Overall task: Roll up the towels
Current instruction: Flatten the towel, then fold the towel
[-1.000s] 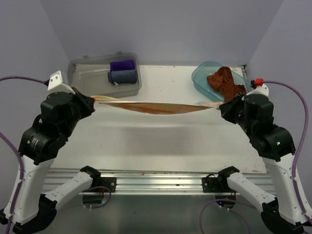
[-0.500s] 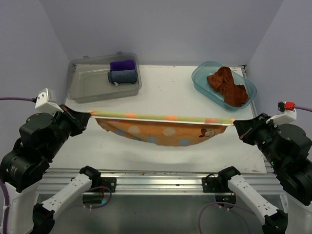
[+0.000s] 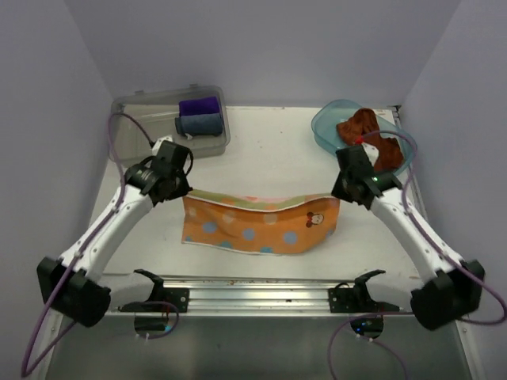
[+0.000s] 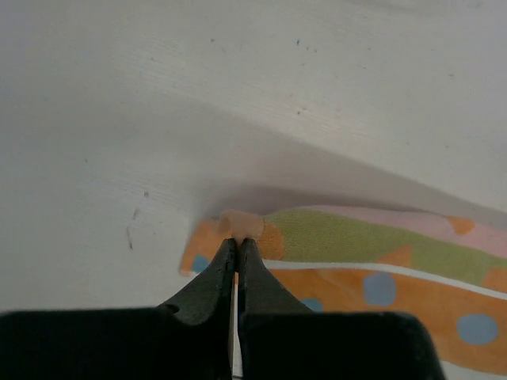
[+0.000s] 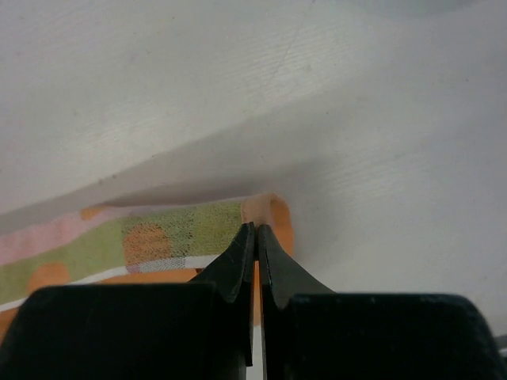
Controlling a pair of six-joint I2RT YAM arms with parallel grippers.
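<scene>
The patterned towel [image 3: 261,226], orange with blue dots and a green and pink band, hangs spread out over the white table [image 3: 261,158]. Its far edge is held well above the table. My left gripper [image 3: 184,195] is shut on the towel's far left corner [image 4: 242,226]. My right gripper [image 3: 339,198] is shut on the far right corner [image 5: 273,214]. In both wrist views the corner cloth bulges just past the pinched black fingertips. The rust-brown towel [image 3: 366,133] sits crumpled in a blue tub [image 3: 321,127] at the back right, partly hidden behind the right arm.
A clear plastic bin [image 3: 142,131] stands at the back left and holds a purple cloth [image 3: 198,105] and a grey-blue cloth [image 3: 200,124]. A metal rail [image 3: 253,293] with the arm bases runs along the near edge. Walls close in on both sides.
Both arms reached down and away from the camera, lowering the stretched, hanging patterned towel toward the table. It now hangs spread out, with both far corners still pinched.
</scene>
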